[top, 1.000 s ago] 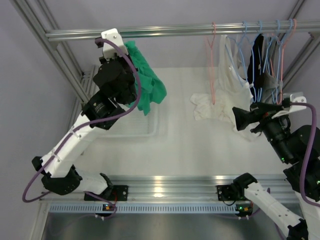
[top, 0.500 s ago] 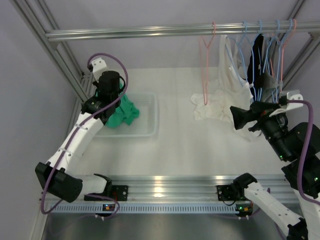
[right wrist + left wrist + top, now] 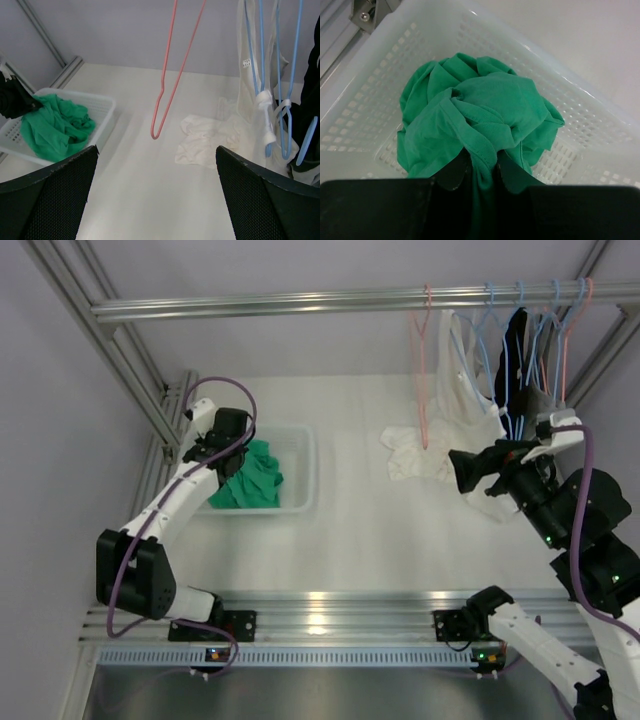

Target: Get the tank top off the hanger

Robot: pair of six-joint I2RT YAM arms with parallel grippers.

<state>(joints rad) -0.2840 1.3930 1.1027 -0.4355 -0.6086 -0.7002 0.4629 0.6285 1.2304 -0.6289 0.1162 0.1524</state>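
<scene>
At 9 o'clock, the left gripper (image 3: 480,172) is just above the white plastic basket (image 3: 311,472). It is almost closed, pinching a fold of the green cloth tank top (image 3: 485,107), which lies bunched in the basket. If the arm lifts before letting go, the top could come back out. A second ago the top was high in the air. At 1 o'clock the pink wire hanger (image 3: 426,380) hangs bare. At 3 o'clock the right gripper (image 3: 466,472) is wide open, holding nothing.
</scene>
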